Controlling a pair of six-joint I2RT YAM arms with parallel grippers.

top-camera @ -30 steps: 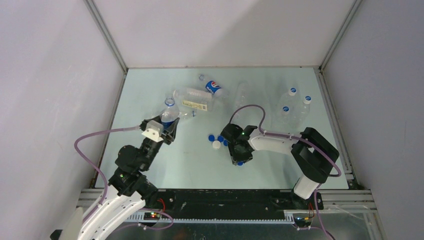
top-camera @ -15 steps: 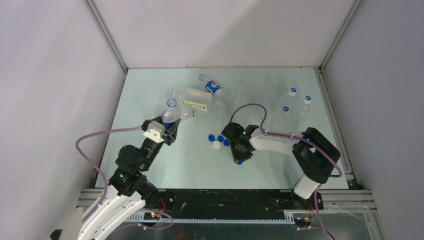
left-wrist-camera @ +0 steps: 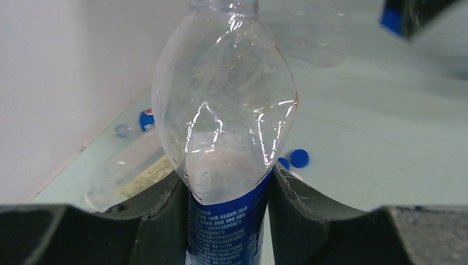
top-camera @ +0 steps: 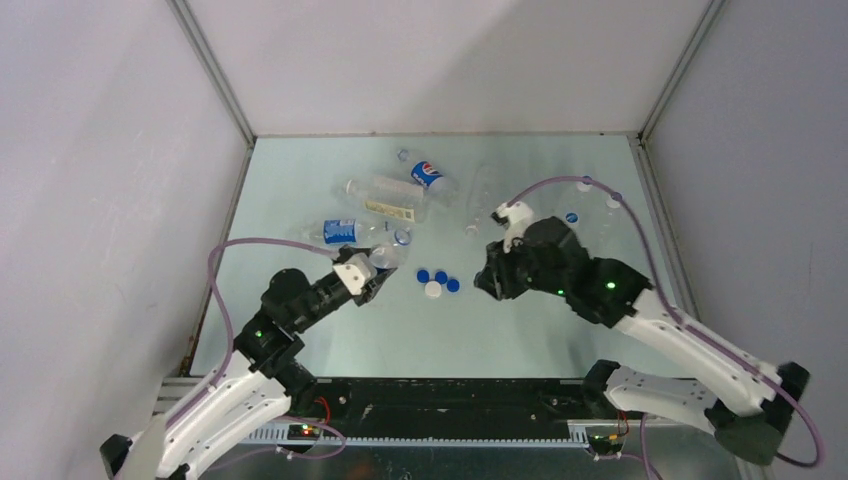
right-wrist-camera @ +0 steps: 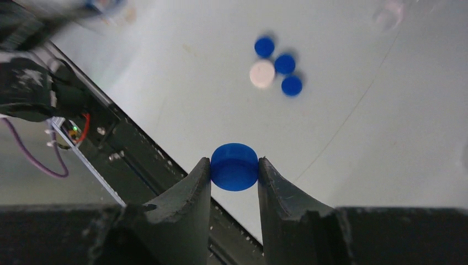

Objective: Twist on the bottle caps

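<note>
**Operator:** Report status, largest item first.

**Unit:** The desk (top-camera: pixel 400 335) is carrying several lying bottles (top-camera: pixel 385 205) at its far side and some capped bottles (top-camera: pixel 586 185) standing far right. My right arm is no longer reaching down to the desk beside the loose caps (top-camera: pixel 437 283). It is now riding higher, with the wrist turned toward the centre. My left arm is likewise bringing its bottle in from the left edge toward the middle.

**Operator:** Gripper states?

**Unit:** The left gripper (left-wrist-camera: pixel 226 176) is clamping the held bottle (left-wrist-camera: pixel 223 110) at its blue label, with the shoulder and neck pointing away from my wrist. The mouth is running off the top of the left wrist view, so I am not confirming whether it is bare. The right gripper (right-wrist-camera: pixel 234 165) is pinching one blue cap (right-wrist-camera: pixel 234 168) by its rim, clear of the desk.

**Operator:** Meaning for the task?

**Unit:** I am judging the pick-up step as finished and the mating step as beginning. Bottle and cap are sitting well apart at present. The cap is showing in the corner of the left wrist view, so the two are roughly facing each other. Next, I am needing to square the cap over the neck before turning, since a tilted start is risking a cross-thread. The loose caps, three blue and one white, are waiting on the desk between my arms.
</note>
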